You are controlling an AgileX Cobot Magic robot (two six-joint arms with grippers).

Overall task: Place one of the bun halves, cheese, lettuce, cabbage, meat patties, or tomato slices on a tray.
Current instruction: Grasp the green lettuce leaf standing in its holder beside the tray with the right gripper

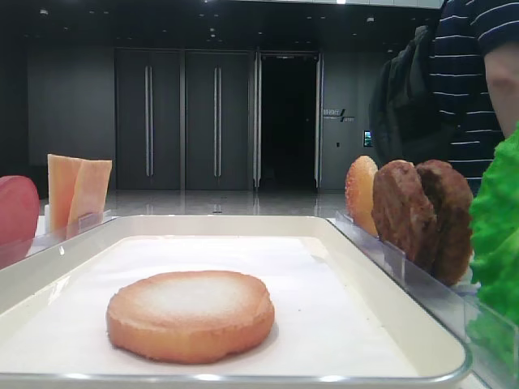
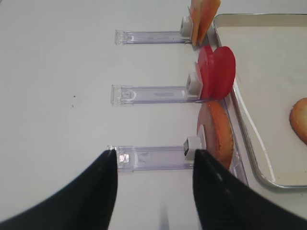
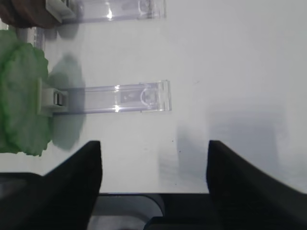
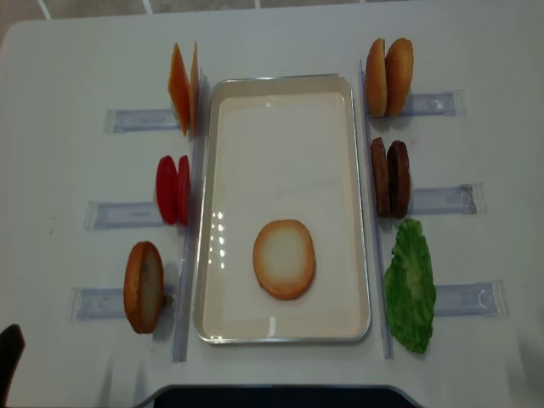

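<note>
The right gripper (image 3: 153, 163) hung part open (empty) near the lettuce (image 3: 21, 91); a shallow pinch could drop it.

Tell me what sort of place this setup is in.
Probably a lobby or exhibition hall with a burger-assembly demo, not a kitchen. The low view shows tall dark double doors and a polished floor behind the white table. On it, fake food stands in clear holders beside a tray, where a bun half lies.
</note>
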